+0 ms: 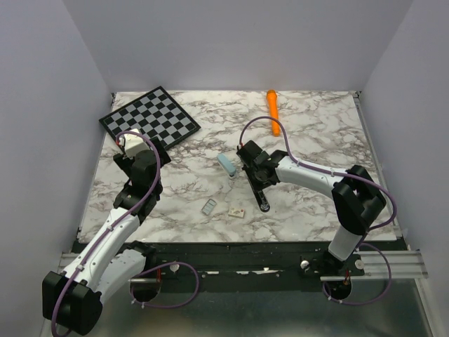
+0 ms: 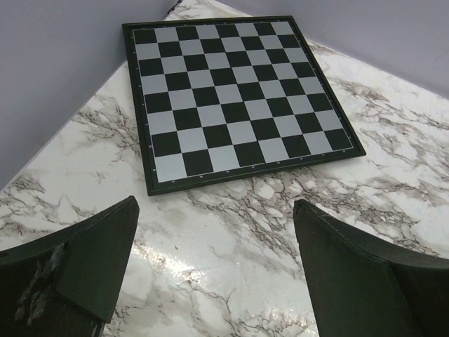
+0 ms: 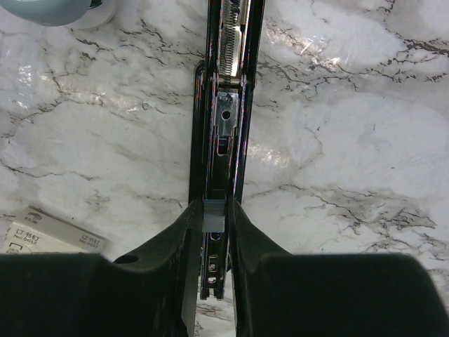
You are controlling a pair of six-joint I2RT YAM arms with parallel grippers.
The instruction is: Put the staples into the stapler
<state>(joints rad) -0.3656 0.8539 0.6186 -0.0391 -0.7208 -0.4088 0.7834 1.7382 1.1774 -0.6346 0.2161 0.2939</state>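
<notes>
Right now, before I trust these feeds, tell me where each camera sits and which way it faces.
Top external: above and behind the bases, looking down on the marble table; left arm and right arm show.
Left wrist: over the table, angled at the chessboard; open left fingers frame the bottom corners.
Right wrist: looking down on the opened stapler; right fingers pinch the staples.
Shared: top and left wrist see the chessboard; top and right wrist see the stapler.

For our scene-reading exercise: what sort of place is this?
Likely a robot test bench: a left arm and right arm fixed at the edge of a marbled table, plain walls boxing it in, and props such as a chessboard, marker and stapler.
</notes>
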